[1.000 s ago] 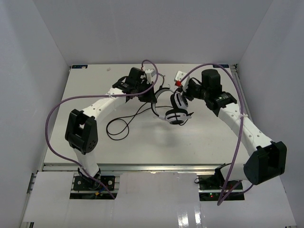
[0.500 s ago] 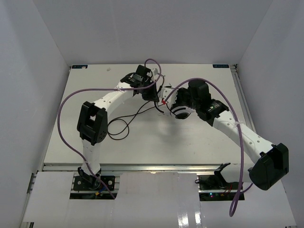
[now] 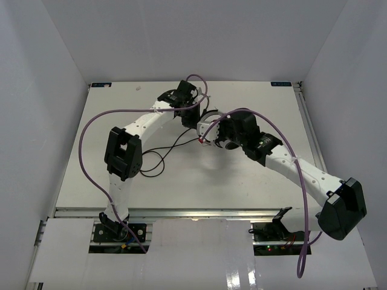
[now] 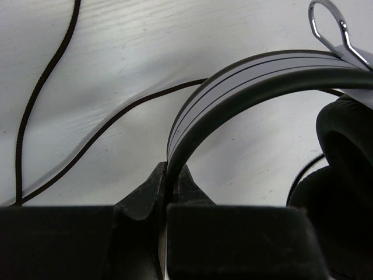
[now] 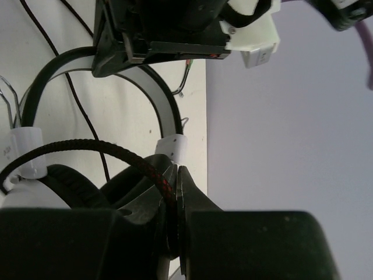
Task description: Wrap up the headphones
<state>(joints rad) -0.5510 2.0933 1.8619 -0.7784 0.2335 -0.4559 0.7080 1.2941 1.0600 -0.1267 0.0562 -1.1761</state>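
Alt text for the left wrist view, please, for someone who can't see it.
The left gripper is shut on the headband of the headphones, which arches up to the right. A black ear cushion fills the right edge; the thin black cord trails over the white table at left.

White tabletop [image 3: 242,181] boxed in by plain pale walls [image 3: 181,36]
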